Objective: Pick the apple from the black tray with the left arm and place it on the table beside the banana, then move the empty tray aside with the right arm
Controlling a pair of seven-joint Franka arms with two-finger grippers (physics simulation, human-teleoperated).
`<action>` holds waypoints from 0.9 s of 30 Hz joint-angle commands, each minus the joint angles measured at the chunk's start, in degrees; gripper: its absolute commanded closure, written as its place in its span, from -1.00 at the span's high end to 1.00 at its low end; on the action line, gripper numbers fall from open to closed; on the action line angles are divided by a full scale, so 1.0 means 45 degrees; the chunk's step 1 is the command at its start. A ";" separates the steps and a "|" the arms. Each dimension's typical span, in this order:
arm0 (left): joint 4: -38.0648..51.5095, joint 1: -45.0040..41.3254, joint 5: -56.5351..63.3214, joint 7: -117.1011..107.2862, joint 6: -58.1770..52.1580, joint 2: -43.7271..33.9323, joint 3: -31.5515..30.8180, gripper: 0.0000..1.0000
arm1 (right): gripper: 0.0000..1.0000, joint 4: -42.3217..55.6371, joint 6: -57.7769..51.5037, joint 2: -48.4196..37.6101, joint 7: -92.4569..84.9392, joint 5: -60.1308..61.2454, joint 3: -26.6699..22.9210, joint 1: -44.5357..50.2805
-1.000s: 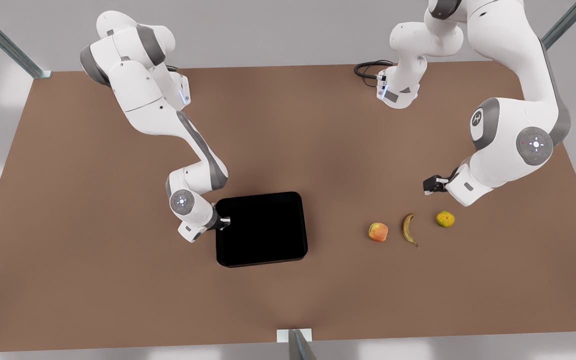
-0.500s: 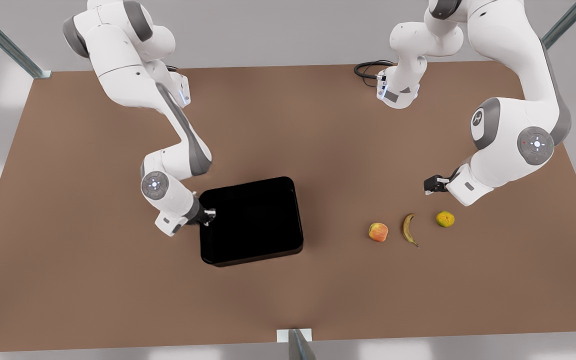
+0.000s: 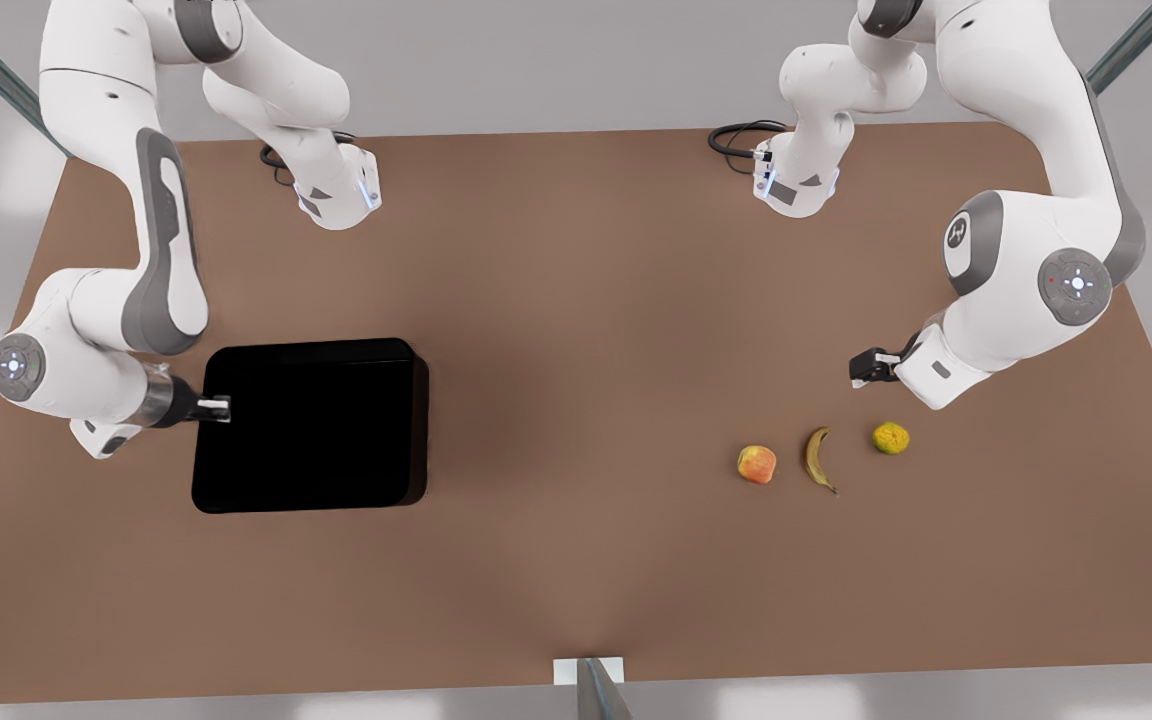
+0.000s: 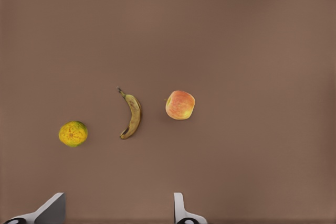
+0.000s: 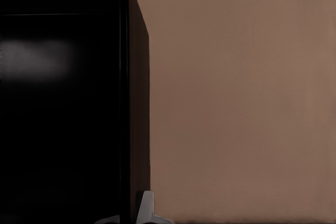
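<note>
The empty black tray (image 3: pixel 311 425) is held up above the table (image 3: pixel 576 330) toward the front view's left. My right gripper (image 3: pixel 216 408) is shut on its rim at the side nearest that arm; the right wrist view shows the tray (image 5: pixel 63 103) with the gripper (image 5: pixel 128 216) pinching its wall. The apple (image 3: pixel 756 464) rests on the table just beside the banana (image 3: pixel 818 457), toward the front view's right. My left gripper (image 3: pixel 861 368) hovers open above and behind them, holding nothing. Its own view looks down on the apple (image 4: pixel 180 105) and banana (image 4: pixel 132 116) past the spread gripper (image 4: pixel 115 214).
A yellow-green citrus fruit (image 3: pixel 890 438) (image 4: pixel 73 134) lies on the banana's other side. Both arm bases stand at the table's far edge, with cable loops (image 3: pixel 736 140) there. A metal frame post (image 3: pixel 591 680) rises at the near edge.
My right gripper has lifted the tray and carried it well toward the front view's left, and the tray has turned square to the table. The left arm and the fruits have stayed put.
</note>
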 commanded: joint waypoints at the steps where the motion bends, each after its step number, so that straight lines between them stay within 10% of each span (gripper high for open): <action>1: -0.0007 0.0001 0.0005 -0.0118 0.0005 0.0013 -0.0001 1.00 | -0.65 0.0238 -0.0963 0.0203 -0.6726 -0.0163 0.0004 -0.0621; 19: -0.0007 0.0099 -0.0034 -0.0099 0.0063 0.0169 -0.0001 1.00 | -0.62 0.2446 0.1673 0.4872 -0.8406 -0.1081 -0.0309 -0.1598; 21: -0.0007 0.0099 -0.0034 -0.0099 0.0063 0.0189 -0.0001 1.00 | -0.38 0.2446 0.1693 0.4892 -0.8406 -0.1042 -0.0328 -0.1598; 23: -0.0007 0.0099 -0.0034 -0.0099 0.0063 0.0189 0.0019 1.00 | 0.31 0.2465 0.1673 0.4892 -0.8367 -0.1003 -0.0348 -0.1598; 27: 0.0012 0.0080 -0.0015 -0.0118 0.0063 0.0130 0.0058 1.00 | 0.72 0.3265 -0.0277 0.4073 -0.7569 -0.0399 -0.0192 -0.1325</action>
